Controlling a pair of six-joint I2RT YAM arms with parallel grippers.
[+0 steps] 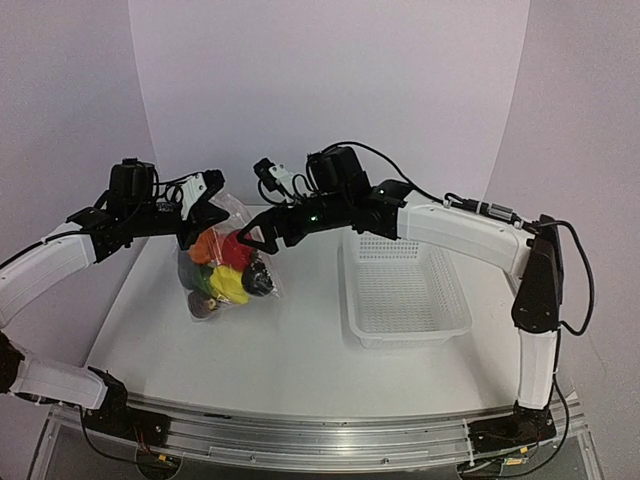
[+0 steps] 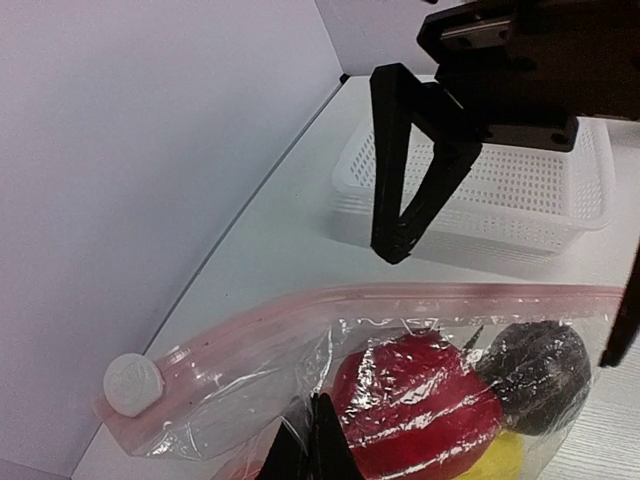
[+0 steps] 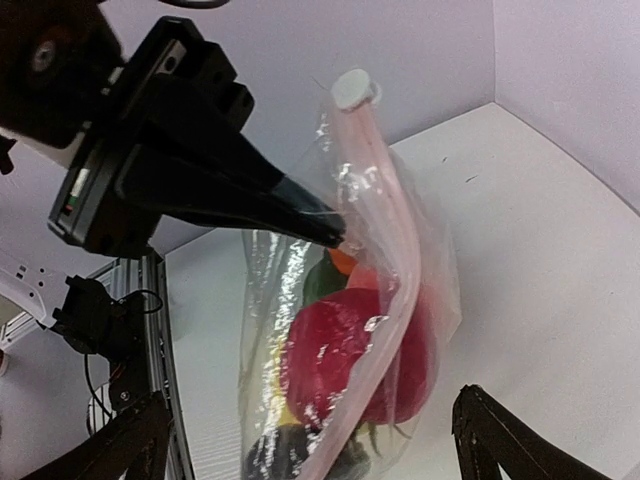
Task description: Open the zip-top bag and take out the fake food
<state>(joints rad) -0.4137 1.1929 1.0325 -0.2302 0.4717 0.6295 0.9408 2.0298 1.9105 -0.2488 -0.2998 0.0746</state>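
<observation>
At centre left of the top view, the left gripper (image 1: 203, 222) is pinched tight on the upright zip-top bag (image 1: 236, 214), fake food (image 1: 225, 268) inside. Just to its right, the right gripper (image 1: 258, 236) gapes wide, empty

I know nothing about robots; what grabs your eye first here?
On the left, a clear zip-top bag stuffed with bright toy food is held up, pinched in the left claw. The right claw gapes open beside it, and a white mesh basket sits to the right.
</observation>
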